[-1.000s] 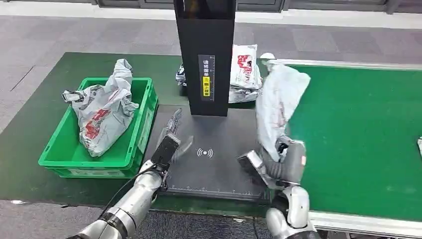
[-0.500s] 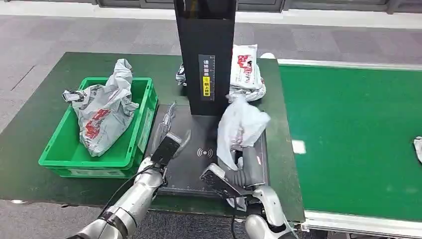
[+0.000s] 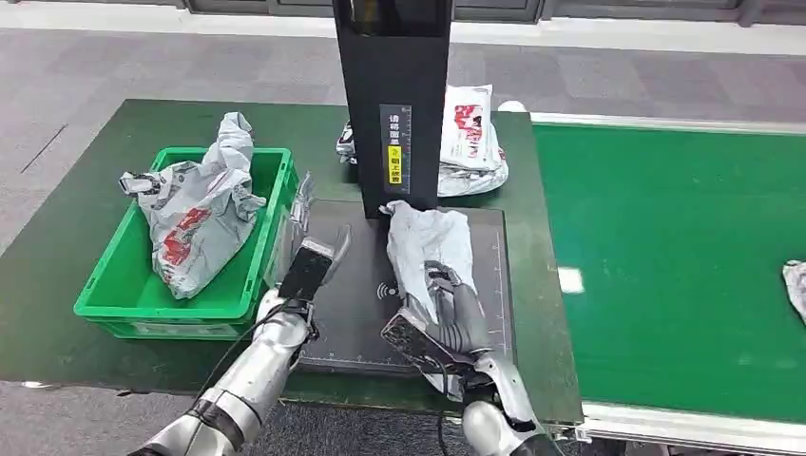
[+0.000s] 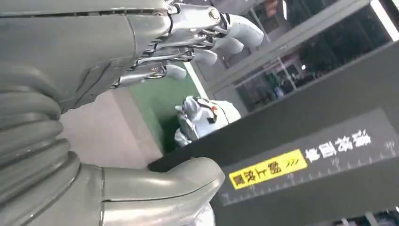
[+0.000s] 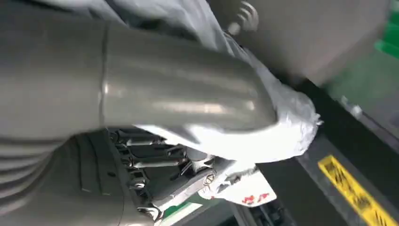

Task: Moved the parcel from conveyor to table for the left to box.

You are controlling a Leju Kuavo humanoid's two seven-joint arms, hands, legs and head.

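With my right hand (image 3: pixel 447 304) fingers clamped on the parcel (image 3: pixel 428 242) just before the scanner post (image 3: pixel 392 104), I judged a flat release best; left hand (image 3: pixel 309 252) fingers apart.

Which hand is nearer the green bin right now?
Left. The left hand hovers open beside the green bin, just off its near wall. The right hand holds the parcel on the black scanner pad, farther away.

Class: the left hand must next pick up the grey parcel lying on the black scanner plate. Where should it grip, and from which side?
Grip the bunched upper end of the parcel, nearest the black post, coming from the left: the right hand covers its lower part, and the left hand hovers open beside it.
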